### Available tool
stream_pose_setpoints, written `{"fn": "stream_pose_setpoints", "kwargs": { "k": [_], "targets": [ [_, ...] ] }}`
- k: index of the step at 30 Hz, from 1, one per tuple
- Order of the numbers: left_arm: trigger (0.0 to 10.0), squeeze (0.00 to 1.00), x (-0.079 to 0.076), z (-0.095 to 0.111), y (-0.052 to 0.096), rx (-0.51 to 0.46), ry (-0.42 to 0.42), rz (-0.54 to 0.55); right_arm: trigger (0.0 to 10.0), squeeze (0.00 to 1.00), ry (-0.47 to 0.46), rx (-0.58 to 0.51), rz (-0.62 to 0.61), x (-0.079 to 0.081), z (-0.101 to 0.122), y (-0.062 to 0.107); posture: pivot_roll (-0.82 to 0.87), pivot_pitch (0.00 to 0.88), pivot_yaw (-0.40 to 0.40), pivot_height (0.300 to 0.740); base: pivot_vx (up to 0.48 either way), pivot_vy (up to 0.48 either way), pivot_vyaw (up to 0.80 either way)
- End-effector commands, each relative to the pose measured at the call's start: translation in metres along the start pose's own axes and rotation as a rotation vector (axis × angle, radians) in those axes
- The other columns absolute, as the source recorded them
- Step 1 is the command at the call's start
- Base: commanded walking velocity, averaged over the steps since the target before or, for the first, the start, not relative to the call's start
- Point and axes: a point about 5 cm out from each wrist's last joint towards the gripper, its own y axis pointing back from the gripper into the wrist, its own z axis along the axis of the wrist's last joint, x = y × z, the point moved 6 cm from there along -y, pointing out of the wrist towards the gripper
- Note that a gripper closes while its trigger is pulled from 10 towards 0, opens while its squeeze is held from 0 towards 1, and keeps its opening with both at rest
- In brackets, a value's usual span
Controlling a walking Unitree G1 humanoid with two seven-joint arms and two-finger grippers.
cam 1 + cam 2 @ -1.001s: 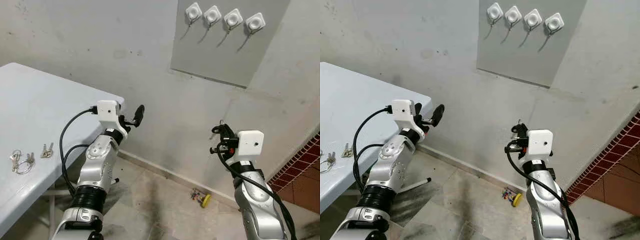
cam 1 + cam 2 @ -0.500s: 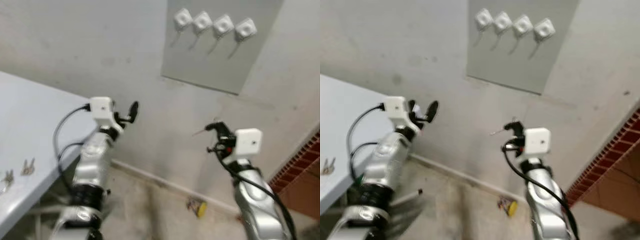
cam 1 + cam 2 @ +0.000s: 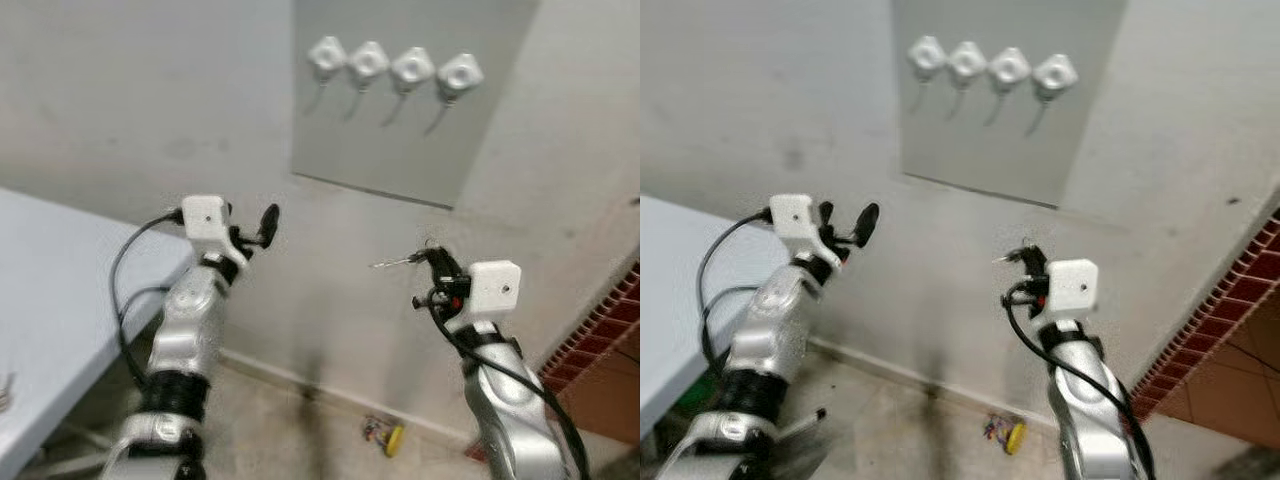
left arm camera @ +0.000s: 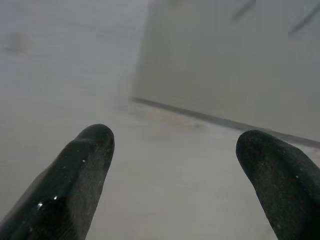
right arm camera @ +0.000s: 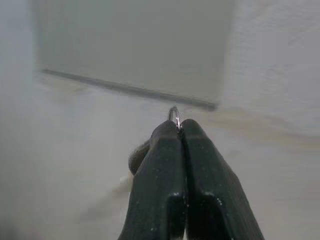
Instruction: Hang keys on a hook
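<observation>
Four white hooks (image 3: 368, 60) sit in a row on a grey panel (image 3: 400, 150) high on the wall ahead. Well below the panel, my right gripper (image 3: 432, 264) is raised and shut on a key ring. One key (image 3: 393, 263) juts out to its left. In the right wrist view the ring (image 5: 173, 114) peeps out above the closed fingertips (image 5: 167, 137), facing the panel's lower edge. My left gripper (image 3: 262, 225) is held up to the left, open and holding nothing, its two fingers (image 4: 85, 170) wide apart.
A white table (image 3: 60, 290) stands on the left, with more keys (image 3: 5, 392) at the picture's edge. A small yellow object (image 3: 386, 434) lies on the floor by the wall. Red tiling (image 3: 610, 340) covers the lower right wall.
The camera has swung right and closer to the wall, so the table slid out to the left. A key now sticks out left of the right gripper. Both arms hold about the same pose.
</observation>
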Motion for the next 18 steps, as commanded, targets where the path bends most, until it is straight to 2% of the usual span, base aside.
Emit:
{"fn": "stream_pose_setpoints", "kwargs": {
  "k": [1,6,8,11,13,14,15,16,18],
  "targets": [
    [10.0,0.0,0.015,0.011,0.002,-0.023,-0.024,0.03,10.0,0.0,-0.016,-0.037,0.03,0.011,0.01,-0.004,-0.06,0.0,-0.015,0.74,0.379,0.0,0.0],
    [10.0,0.0,0.015,0.011,0.002,-0.022,-0.034,0.035,10.0,0.0,-0.017,-0.037,0.032,0.011,0.01,-0.003,-0.06,0.0,-0.015,0.74,0.349,0.0,0.0],
    [10.0,0.0,0.012,0.013,0.002,-0.037,-0.046,0.025,10.0,0.0,-0.018,-0.037,0.036,0.012,0.01,-0.003,-0.06,0.0,-0.015,0.74,0.0,0.0,0.0],
    [10.0,0.0,0.0,0.019,0.002,-0.064,-0.058,-0.026,10.0,0.0,-0.024,-0.04,0.048,0.014,0.011,-0.003,-0.06,0.0,-0.015,0.74,0.0,0.0,0.0],
    [10.0,0.0,-0.011,0.023,0.001,-0.079,-0.097,-0.08,10.0,0.0,-0.039,-0.054,0.065,0.017,0.014,-0.003,-0.06,0.0,-0.015,0.74,0.0,0.0,0.0],
    [10.0,0.0,-0.011,0.023,0.001,-0.079,-0.097,-0.08,10.0,0.0,-0.039,-0.054,0.065,0.017,0.014,-0.003,-0.06,0.0,-0.015,0.74,0.0,0.0,0.0],
    [10.0,0.0,-0.016,0.025,0.001,-0.084,-0.116,-0.101,10.0,0.0,-0.045,-0.061,0.074,0.018,0.016,-0.003,-0.06,0.0,-0.015,0.74,0.0,0.0,0.0],
    [10.0,0.0,-0.028,0.028,0.001,-0.094,-0.133,-0.155,10.0,0.0,-0.047,-0.073,0.097,0.022,0.019,-0.003,-0.05,0.0,-0.015,0.74,0.0,0.0,0.0],
    [10.0,0.0,-0.034,0.03,0.002,-0.104,-0.146,-0.179,10.0,0.0,-0.053,-0.082,0.109,0.024,0.021,-0.003,-0.05,0.0,-0.015,0.74,0.0,0.0,0.0]
  ]
}}
